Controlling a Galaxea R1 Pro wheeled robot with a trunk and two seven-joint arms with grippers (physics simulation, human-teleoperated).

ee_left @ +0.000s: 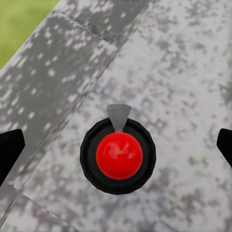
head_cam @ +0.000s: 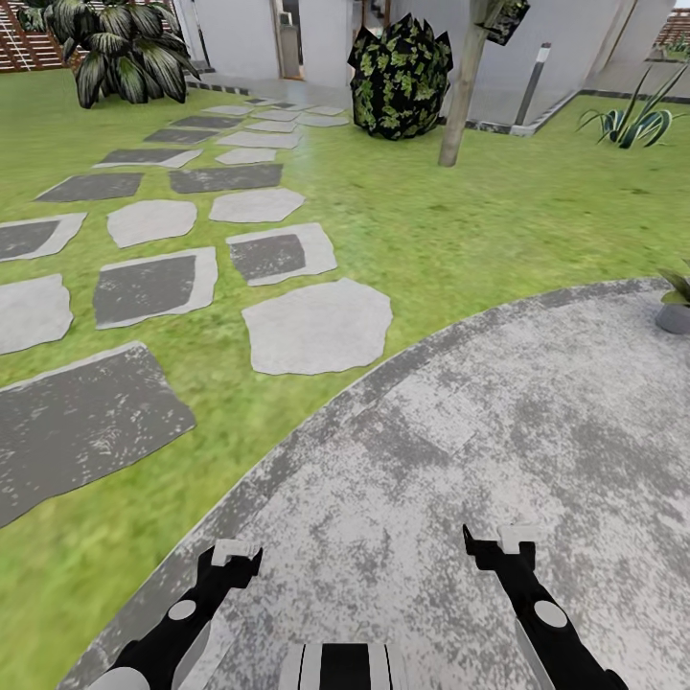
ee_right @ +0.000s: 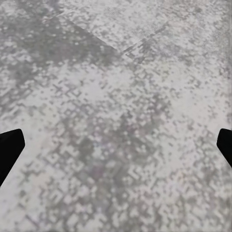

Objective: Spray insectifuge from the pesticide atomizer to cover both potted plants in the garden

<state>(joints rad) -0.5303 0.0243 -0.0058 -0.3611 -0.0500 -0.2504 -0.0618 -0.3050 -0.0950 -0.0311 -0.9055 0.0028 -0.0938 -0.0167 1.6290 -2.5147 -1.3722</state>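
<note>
Nearest, both arms hang low over the mottled-grey stone patio [head_cam: 498,422]. Left gripper [head_cam: 235,556] and right gripper [head_cam: 498,541] each have fingers spread apart, holding nothing. Below the left gripper, its wrist view shows a red dome in a black ring [ee_left: 118,155]. At the far right patio edge stands one potted plant [head_cam: 676,305], cut by the frame. Left, stepping stones [head_cam: 316,326] cross the lawn [head_cam: 460,220]. Farther: a tree trunk [head_cam: 463,91] and a dark shrub [head_cam: 399,77].

A potted plant [head_cam: 676,305] in a grey pot is cut off by the head view's right edge.
</note>
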